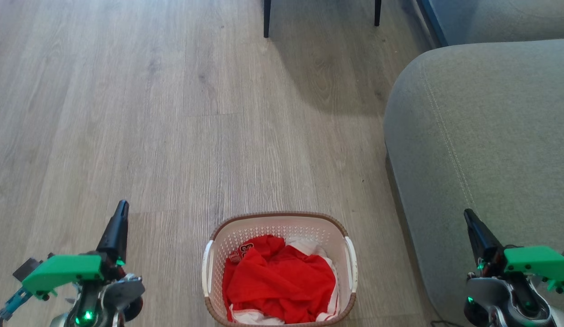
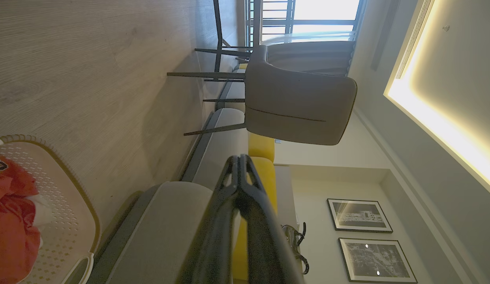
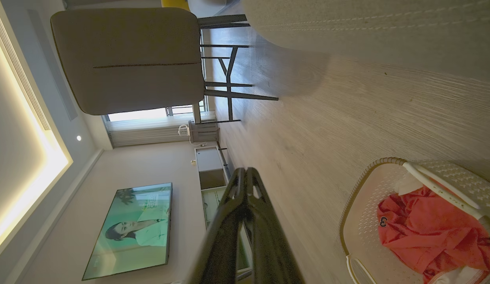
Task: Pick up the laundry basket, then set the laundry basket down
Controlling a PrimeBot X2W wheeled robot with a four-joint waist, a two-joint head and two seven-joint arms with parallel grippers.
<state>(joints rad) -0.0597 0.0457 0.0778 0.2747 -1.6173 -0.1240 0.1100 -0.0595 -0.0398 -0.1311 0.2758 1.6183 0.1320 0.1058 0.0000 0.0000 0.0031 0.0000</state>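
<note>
While the laundry basket [image 1: 277,227] sits on the floor [image 1: 172,113] between the left pincer [image 1: 122,206] and the right pincer [image 1: 468,214], it holds a crumpled red shirt [image 1: 277,281] over white cloth [image 1: 309,247]. Both pincers are pressed together. Floor stretches ahead; a grey sofa [image 1: 481,136] stands near its right side.

We see daylight from the blown-out window [image 2: 323,12], a warm glow from the ceiling cove [image 2: 438,136], and a soft shadow [image 1: 327,68] on the floor [image 1: 127,113]; wrist views bend at the edges.

The laundry basket [image 1: 280,227] sits on the floor [image 1: 172,113], left of the sofa [image 1: 481,136].
</note>
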